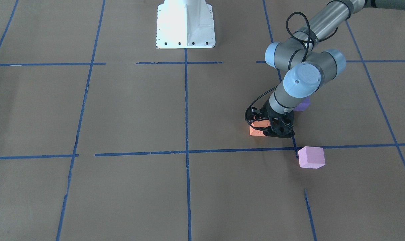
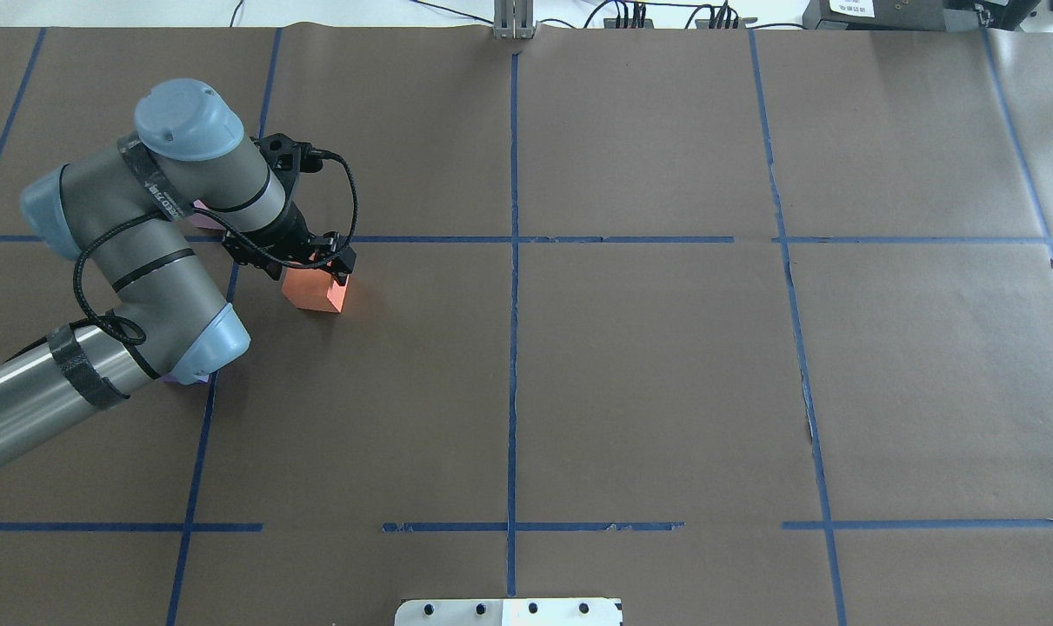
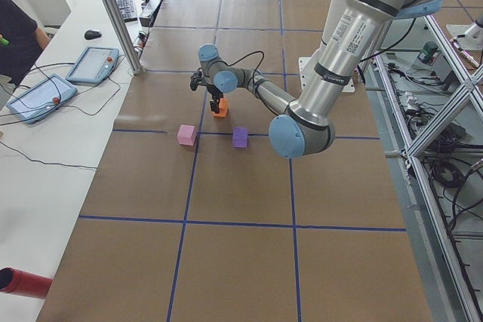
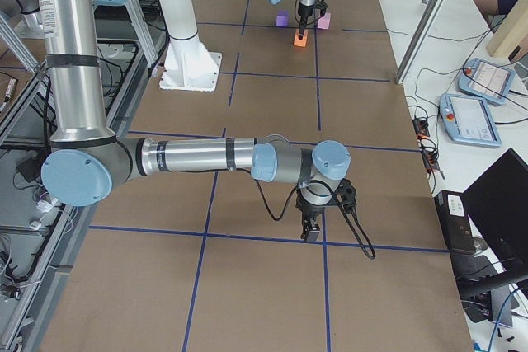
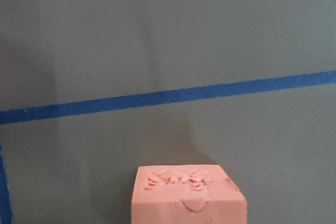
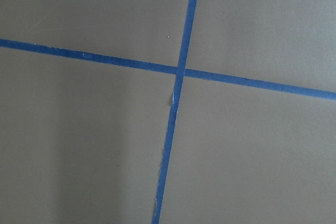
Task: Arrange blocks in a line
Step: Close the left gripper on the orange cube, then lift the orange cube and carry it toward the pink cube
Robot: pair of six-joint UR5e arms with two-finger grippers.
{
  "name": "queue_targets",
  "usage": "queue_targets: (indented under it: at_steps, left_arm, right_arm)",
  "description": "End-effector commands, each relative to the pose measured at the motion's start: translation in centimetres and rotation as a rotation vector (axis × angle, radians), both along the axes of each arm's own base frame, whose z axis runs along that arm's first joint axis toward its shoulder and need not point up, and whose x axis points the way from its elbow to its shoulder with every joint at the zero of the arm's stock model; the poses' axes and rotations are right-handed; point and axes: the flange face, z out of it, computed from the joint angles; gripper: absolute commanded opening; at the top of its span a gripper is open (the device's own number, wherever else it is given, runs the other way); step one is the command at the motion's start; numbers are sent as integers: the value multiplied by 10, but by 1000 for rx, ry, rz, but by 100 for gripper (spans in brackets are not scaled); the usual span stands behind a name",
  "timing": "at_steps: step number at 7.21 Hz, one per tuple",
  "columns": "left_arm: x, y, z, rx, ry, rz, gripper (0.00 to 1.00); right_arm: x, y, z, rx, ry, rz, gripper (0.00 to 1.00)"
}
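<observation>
**Table** (image 2: 648,391). Covered in brown paper and divided into squares by blue tape lines (image 2: 514,261). It shows in every view. We judge that the tape grid gives a straight reference for the row.

**Right arm** (image 4: 198,157). Large, in the lower half of the right-side view and well apart from the blocks. Its wrist camera shows only crossed tape. We cannot tell whether its gripper is wide or narrow. We judge it is parked out of the way.

**Left arm** (image 2: 126,261). Enters at the left edge of the overhead view, folded over, with the wrist pointing straight down.

**White pedestal** (image 1: 185,25). Top centre of the front view.

**Left gripper** (image 1: 271,130). Right of centre in the front view. It appears wide open over the orange block. We judge that the vertical pose suits gripping the cube from above.

**Orange block** (image 1: 256,130). At the gripper. It rests on the table. Its top face is dented in the wrist view.

**Pink block** (image 3: 186,135) and **purple block** (image 3: 240,137). Near each other at mid-frame in the left-side view, just below a tape line. The orange block is above them, off their line, so the row is not yet made.

**Containers.** None in view.
</observation>
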Motion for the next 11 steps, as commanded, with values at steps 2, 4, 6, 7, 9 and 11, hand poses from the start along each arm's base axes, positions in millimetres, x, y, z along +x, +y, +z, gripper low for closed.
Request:
queue_targets:
  at_steps: [2,4,6,7,9,11]
  left_arm:
    - [8,2,6,6,7,10,82]
    - [7,3,4,13,9,11,18]
    - [-40,-9,-32,38,23,-51,5]
    - [-78,-19,-37,24,2,-97,5]
    - [-137,-37,-25,100,-38,-76,6]
    - [-167,-23,32,50,-79,-76,7]
  right_arm:
    - [0,0,0,0,0,0,100]
    - [0,0,0,0,0,0,100]
    - [0,0,0,0,0,0,100]
    - [0,0,0,0,0,0,100]
    - [0,0,0,0,0,0,100]
    - [0,0,0,0,0,0,100]
